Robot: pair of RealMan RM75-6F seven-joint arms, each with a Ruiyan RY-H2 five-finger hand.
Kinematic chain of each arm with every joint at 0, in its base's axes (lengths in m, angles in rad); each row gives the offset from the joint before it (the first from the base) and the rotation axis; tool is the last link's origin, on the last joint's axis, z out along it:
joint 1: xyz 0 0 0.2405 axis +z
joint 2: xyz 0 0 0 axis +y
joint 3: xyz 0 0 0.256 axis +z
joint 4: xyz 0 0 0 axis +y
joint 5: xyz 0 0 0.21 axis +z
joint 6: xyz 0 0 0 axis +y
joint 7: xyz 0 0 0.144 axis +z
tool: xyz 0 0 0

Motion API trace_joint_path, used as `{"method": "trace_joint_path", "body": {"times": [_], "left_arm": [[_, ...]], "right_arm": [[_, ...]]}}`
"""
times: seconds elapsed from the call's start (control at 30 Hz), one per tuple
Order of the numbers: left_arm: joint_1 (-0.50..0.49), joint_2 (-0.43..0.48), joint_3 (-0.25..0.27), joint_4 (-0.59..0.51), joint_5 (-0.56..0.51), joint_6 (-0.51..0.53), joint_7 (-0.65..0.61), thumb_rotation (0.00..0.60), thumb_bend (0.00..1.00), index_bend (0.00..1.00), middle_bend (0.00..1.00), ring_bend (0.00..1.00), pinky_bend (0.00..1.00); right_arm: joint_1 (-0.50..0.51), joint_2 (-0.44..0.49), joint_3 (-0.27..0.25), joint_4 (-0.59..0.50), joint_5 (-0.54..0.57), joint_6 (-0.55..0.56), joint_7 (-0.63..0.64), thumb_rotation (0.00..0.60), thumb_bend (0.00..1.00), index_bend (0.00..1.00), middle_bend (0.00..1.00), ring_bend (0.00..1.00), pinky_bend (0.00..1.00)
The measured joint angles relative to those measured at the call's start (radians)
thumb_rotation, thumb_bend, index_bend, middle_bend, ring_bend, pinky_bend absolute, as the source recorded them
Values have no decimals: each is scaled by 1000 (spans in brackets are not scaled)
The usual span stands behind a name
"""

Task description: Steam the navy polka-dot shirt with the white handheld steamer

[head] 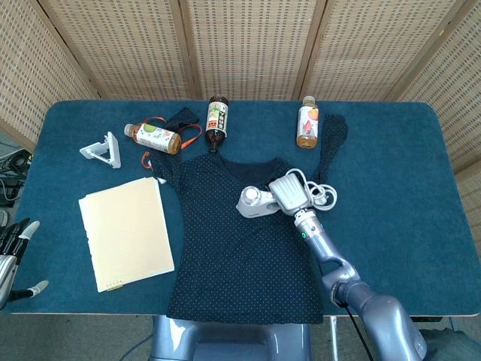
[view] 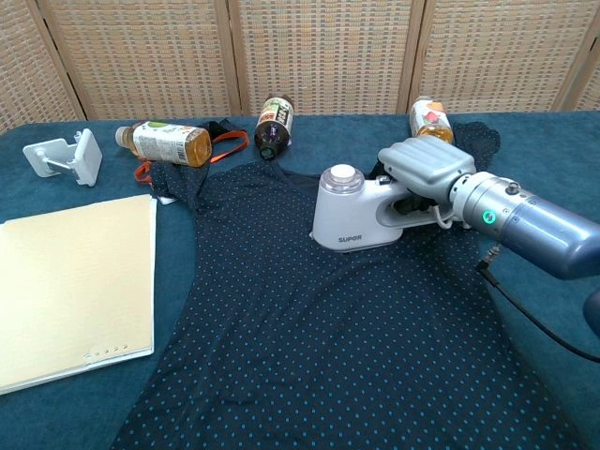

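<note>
The navy polka-dot shirt [head: 233, 241] [view: 337, 347] lies flat in the middle of the table, hem toward me. My right hand [head: 287, 194] [view: 424, 169] grips the handle of the white handheld steamer [head: 254, 201] [view: 349, 211], whose base rests on the shirt's upper chest. Its white cord [head: 322, 192] coils behind the hand. My left hand [head: 13, 252] hangs off the table's left edge, fingers apart and holding nothing.
A cream folder [head: 126, 232] [view: 70, 286] lies left of the shirt. Behind it are a white stand [head: 103, 149] [view: 64, 156], a lying tea bottle [head: 154, 136] [view: 164, 142], a dark bottle [head: 217, 120] [view: 274, 124] and an orange-labelled bottle [head: 307, 122] [view: 429, 118]. Wicker screens stand behind the table.
</note>
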Motion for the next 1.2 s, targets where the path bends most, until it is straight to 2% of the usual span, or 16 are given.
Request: {"method": "trace_joint_path", "body": {"times": [0.43,0.77,0.97,1.2], "left_arm": [[0,7,11,-12,24,1,-12,600,0,0,0,0,0],[5,9,13,-5,32,12,-21,600,0,0,0,0,0],[7,10,13,-3,33,16,-28,600,0,0,0,0,0],[5,9,12,2,32,12,-31,600,0,0,0,0,0]], "right_arm": [[-34,111,-110,-281,-132,107,17,600,1000,758,666,780,1000],[-60,172,-168,-482,-209,163,-95,600,1000,757,665,780,1000],[-69,178,-147,-468,-185,149,-116,600,1000,757,666,780,1000],[-74,168,-108,-326,-135,120,-78,600,1000,758,665,780,1000]]}}
